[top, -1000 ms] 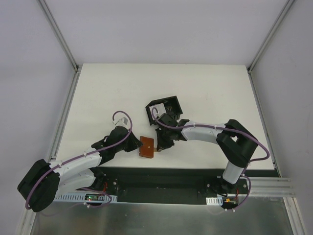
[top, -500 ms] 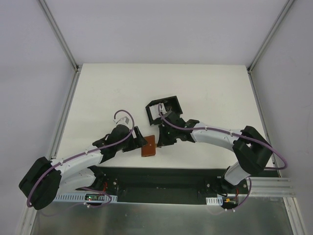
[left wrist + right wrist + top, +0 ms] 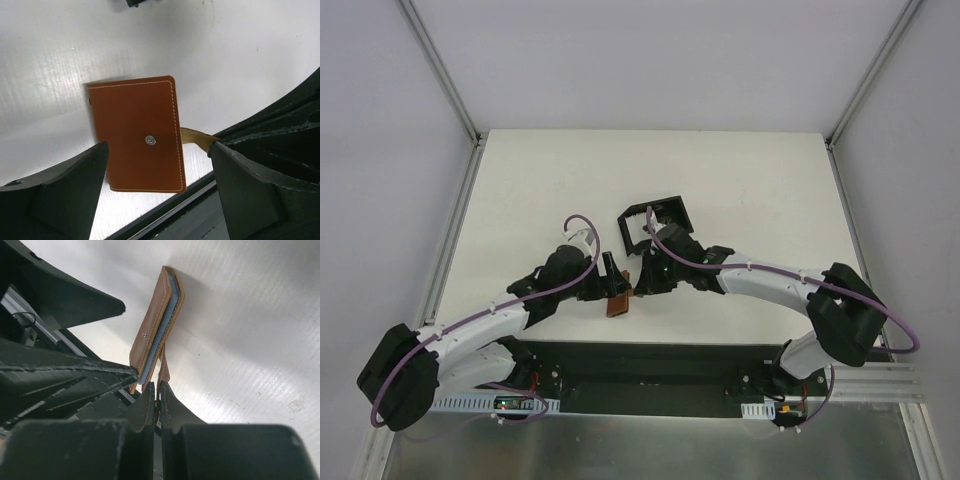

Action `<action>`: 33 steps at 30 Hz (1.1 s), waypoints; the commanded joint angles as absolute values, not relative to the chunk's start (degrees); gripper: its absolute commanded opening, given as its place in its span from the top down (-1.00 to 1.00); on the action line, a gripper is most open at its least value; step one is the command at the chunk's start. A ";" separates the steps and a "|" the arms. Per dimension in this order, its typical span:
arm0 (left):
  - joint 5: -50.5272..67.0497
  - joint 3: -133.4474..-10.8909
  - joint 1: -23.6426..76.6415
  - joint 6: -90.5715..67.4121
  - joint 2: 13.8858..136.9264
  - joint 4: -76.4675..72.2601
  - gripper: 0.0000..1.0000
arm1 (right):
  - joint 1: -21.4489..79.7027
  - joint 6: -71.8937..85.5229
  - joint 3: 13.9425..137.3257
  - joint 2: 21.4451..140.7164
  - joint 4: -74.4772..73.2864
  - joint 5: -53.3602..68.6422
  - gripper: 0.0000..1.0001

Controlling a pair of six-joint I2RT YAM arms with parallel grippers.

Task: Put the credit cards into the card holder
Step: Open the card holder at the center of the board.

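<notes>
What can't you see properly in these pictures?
- Credit cards: the right wrist view shows only a pale blue edge. The wallet hides the rest, so they can't be counted.
- Card holder: in the top view it is too small, and partly under the right arm, to see inside.
- Tip of the wallet's strap: hidden between the fingers of the right gripper.

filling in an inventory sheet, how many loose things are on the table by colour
brown: 0, wallet is held up by the right gripper
black: 1, card holder
pale blue: cards inside the wallet, only edges show, count unclear
total: 1 counted
</notes>
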State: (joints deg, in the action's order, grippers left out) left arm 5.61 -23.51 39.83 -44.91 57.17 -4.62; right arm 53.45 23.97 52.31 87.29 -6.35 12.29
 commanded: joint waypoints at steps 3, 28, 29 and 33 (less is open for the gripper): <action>10.90 -25.93 40.43 -41.31 59.76 -7.03 -0.54 | 53.35 24.26 52.56 83.94 -2.64 13.97 0.99; 6.59 -29.97 40.34 -36.57 60.91 -3.78 0.25 | 53.35 23.55 53.44 84.46 -3.78 14.15 0.99; 6.85 -30.32 40.43 -36.30 61.00 -3.69 0.25 | 53.35 23.47 53.52 84.55 -3.78 14.15 0.99; 7.47 -31.46 40.43 -34.72 61.70 -2.64 0.35 | 53.26 23.38 53.61 84.37 -3.87 14.06 0.99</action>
